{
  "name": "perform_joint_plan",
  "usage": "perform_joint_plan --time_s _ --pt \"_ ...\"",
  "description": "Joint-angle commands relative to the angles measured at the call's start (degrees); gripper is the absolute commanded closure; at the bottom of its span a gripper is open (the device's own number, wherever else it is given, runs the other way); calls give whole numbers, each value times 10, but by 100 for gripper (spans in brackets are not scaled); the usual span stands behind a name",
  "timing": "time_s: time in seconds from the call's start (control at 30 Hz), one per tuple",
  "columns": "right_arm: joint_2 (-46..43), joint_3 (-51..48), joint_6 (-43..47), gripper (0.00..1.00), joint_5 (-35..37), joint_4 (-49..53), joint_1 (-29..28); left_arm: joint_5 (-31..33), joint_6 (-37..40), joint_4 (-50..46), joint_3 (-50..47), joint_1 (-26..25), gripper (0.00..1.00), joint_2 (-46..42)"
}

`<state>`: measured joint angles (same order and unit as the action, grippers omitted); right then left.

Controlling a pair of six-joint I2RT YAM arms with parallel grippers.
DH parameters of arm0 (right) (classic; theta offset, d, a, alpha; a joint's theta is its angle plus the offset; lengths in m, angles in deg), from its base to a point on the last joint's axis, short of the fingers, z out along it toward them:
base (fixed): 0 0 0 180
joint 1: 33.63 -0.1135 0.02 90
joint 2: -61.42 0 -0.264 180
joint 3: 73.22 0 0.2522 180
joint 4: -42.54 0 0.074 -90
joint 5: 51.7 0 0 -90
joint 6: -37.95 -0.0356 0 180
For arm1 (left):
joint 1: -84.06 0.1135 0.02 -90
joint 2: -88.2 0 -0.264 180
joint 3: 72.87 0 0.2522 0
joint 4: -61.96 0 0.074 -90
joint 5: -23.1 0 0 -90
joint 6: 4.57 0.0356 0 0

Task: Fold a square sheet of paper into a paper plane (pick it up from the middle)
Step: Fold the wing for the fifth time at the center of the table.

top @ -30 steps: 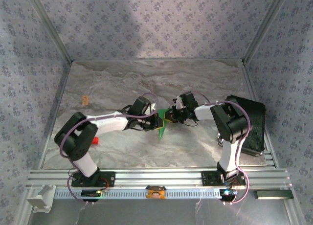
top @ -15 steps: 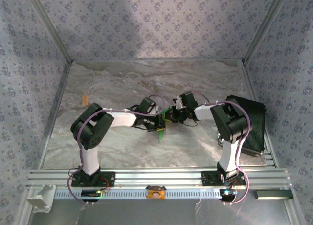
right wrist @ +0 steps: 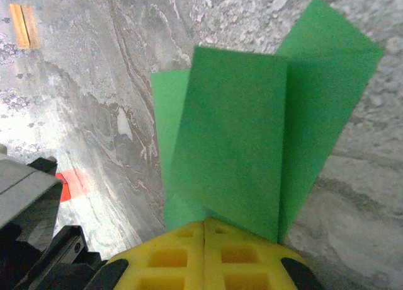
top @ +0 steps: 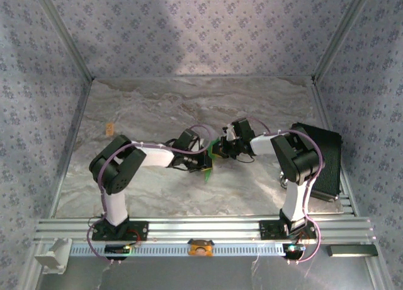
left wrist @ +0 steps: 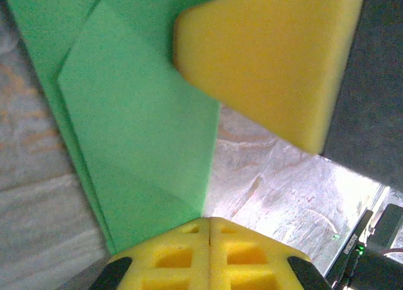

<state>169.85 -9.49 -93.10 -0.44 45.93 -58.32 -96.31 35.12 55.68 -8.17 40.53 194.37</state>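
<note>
L gripper [left wrist: 210, 222]: yellow fingers pressed together, clamped on the green paper [left wrist: 138, 126]. It's folded, w/ layers and diagonal creases, and fans up & left from the tips. The paper's top runs out of frame, and a yellow pad [left wrist: 271, 57] of the R gripper [right wrist: 204, 226] covers its upper-right part.

R gripper: fingers also together, pinching the same paper, which rises straight ahead of the tips as overlapping flaps. The flaps' base is hidden behind the fingers.

Left of the R fingers, well apart, sits a small red block [right wrist: 66, 183] — partly cut off by dark arm hardware. Far ahead-left is a small orange piece [right wrist: 22, 25], too blurry to ID.

From above, both grippers meet over the mid table [top: 157, 107] — only green slivers show betw. the wrists, so the paper's shape can't be read there.
</note>
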Motion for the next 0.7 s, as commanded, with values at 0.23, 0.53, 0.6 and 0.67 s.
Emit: perform_joint_plan --time_s 0.23,0.53,0.6,0.67 --pt "15 -15 19 94 61 81 2 14 41 -124 -18 -33 91 -44" --pt "12 -15 20 94 63 83 2 36 54 -160 -59 -48 91 -80" --pt "11 -15 19 94 62 83 3 34 56 -159 -66 -54 91 -88" --pt "10 -15 19 94 63 83 3 39 59 -169 -69 -58 91 -95"
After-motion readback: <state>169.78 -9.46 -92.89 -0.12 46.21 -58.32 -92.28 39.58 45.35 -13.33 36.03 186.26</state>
